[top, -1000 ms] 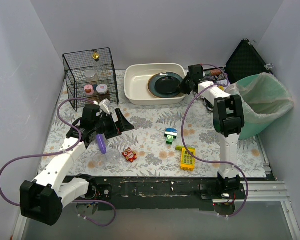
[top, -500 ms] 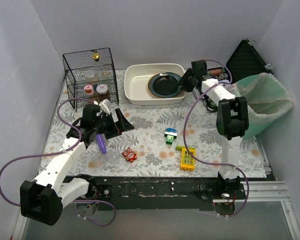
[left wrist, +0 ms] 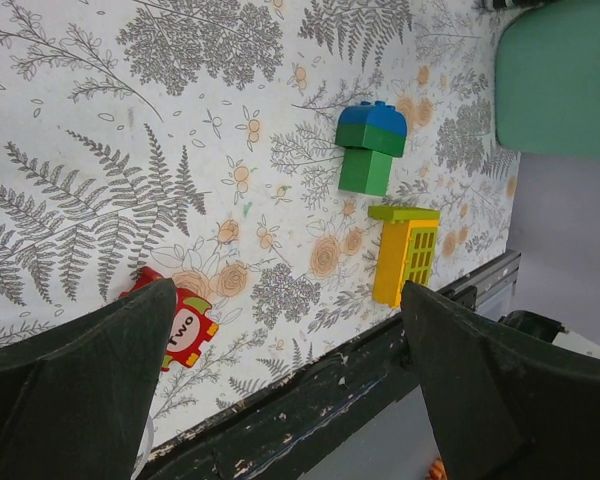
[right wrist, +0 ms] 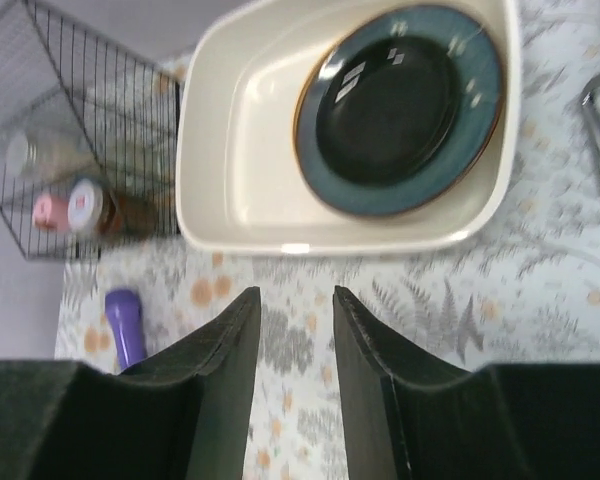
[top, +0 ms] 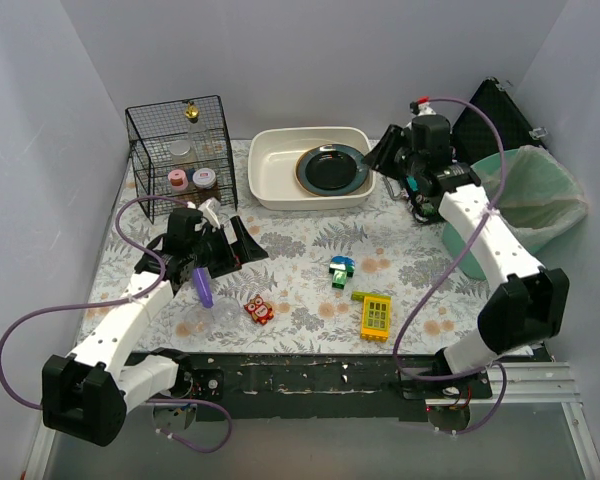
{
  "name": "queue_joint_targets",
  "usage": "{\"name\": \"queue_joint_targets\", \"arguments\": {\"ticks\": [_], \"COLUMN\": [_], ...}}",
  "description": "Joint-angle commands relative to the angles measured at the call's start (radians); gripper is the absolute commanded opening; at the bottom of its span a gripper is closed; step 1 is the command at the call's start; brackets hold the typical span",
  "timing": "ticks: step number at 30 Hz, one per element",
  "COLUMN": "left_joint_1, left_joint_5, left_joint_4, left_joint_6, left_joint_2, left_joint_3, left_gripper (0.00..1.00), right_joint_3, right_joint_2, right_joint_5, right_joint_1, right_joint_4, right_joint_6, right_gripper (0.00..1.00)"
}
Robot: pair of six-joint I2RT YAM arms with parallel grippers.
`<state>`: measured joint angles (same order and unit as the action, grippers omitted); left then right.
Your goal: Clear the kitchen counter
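Pale lilac walls (top: pixel 330 60) close in the table (top: pixel 300 235), a white cloth-like top printed with grey-beige ferns and small flowers, its dark front edge scuffed and chipped; it spreads under both arms, from their bases to the back wall. The left tool (top: pixel 225 248) hangs over its left half with the jaws spread wide and nothing between them. A purple cylinder (top: pixel 202 288) lies just beside it, toward the arm's base. A red block (left wrist: pixel 180 335) sits close by one finger, and a green-and-blue block (left wrist: pixel 370 150) and a yellow piece (left wrist: pixel 405 255) lie further out ahead. The right tool (right wrist: pixel 295 298) hovers at the far right, jaws parted by a narrow gap and empty; ahead of it a white basin (right wrist: pixel 230 200) holds a dark plate (right wrist: pixel 400 110), with a wire basket (right wrist: pixel 70 120) beyond
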<state>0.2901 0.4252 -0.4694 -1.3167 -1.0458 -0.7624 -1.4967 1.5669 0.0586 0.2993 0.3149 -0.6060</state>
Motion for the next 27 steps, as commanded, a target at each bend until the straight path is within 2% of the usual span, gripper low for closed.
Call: {"name": "queue_joint_targets", "arguments": {"ticks": [1,6,12,15,20,27], "left_joint_1": [0.001,-0.041,-0.27,-0.331,-0.342,-0.344], "left_joint_5": [-0.057,-0.089,-0.002,-0.014,-0.035,-0.04], "left_joint_4": [0.005,-0.017,-0.018,-0.044,-0.069,-0.103], "left_joint_6": [0.013,0.01,0.002,0.019,0.01,0.011], "left_joint_2": [0.001,-0.019,-0.008,0.009,0.064,0.121], "left_joint_3": [-0.049,-0.1,-0.107,-0.107,-0.074,-0.035], "left_gripper": [0.96,0.97,0.97,0.97,0.97,0.97], "right_joint_3": [0.153,0.294,0.43,0.435,0.379,0.296], "right_joint_2": [-0.126,-0.284,-0.34,-0.285,-0.107,0.09], "right_joint_5": [0.084,-0.002,-0.054,-0.054,-0.019,0.001], "right_joint_1": [0.07,0.262,0.561,0.691,0.828,0.883], "right_joint_4": [0.035,0.07,0.003,-0.074,-0.146,-0.2], "right_joint_6": [0.083,0.059,-0.125,-0.193,-0.262,-0.298], "right_gripper": [0.41,0.4,0.42,0.43,0.48,0.52]}}
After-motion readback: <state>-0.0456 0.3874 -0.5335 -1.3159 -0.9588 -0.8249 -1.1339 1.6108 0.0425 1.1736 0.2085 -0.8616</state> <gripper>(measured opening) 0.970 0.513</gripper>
